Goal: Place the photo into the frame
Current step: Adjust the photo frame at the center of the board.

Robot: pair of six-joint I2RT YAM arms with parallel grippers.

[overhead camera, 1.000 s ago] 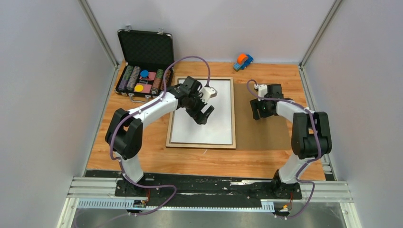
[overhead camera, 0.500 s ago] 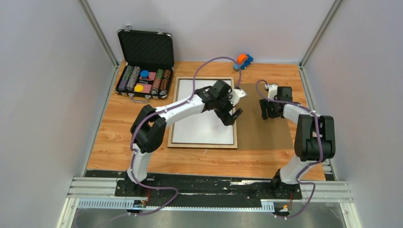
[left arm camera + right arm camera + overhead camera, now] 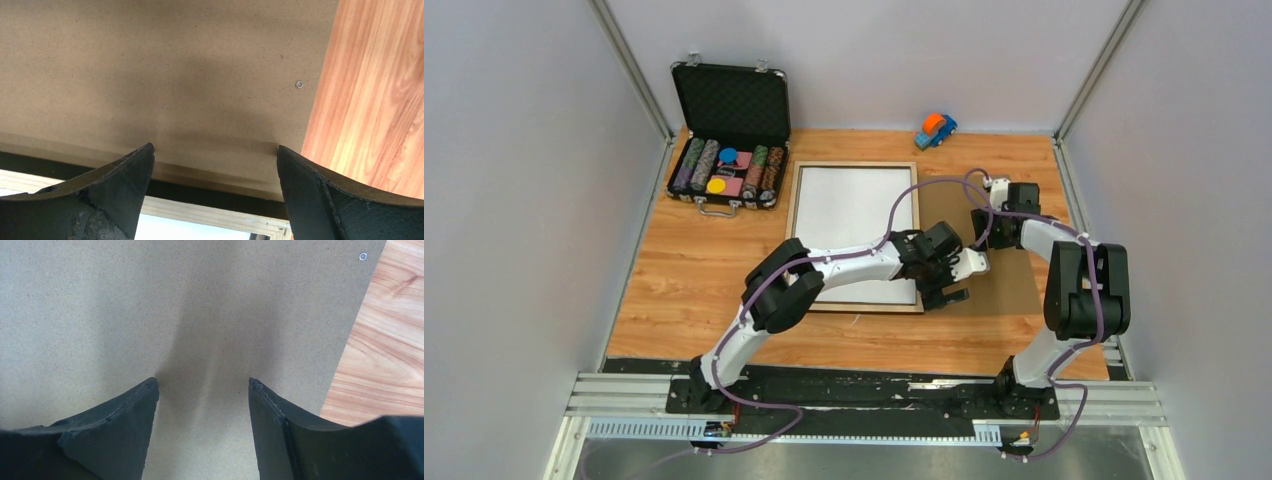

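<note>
The pale wooden rectangular frame (image 3: pixel 856 166) lies flat. Your left claw (image 3: pixel 215 146) and right claw (image 3: pixel 203 380) hover open over the flat brown board (image 3: pixel 999 290) right of it.

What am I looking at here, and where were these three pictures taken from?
You see two robot arms bolted to the near edge of a wooden table. The wide picture looks down from a fixed camera above and behind them. The two close-ups come from a small camera on each wrist, so the dark wedges at the bottom are that arm's own fingers.

On the table lie a picture frame with a white surface inside, a plain brown board beside it, an open case of poker chips and a toy car.

The left tool and the right tool are both over the brown board, open and holding nothing.
</note>
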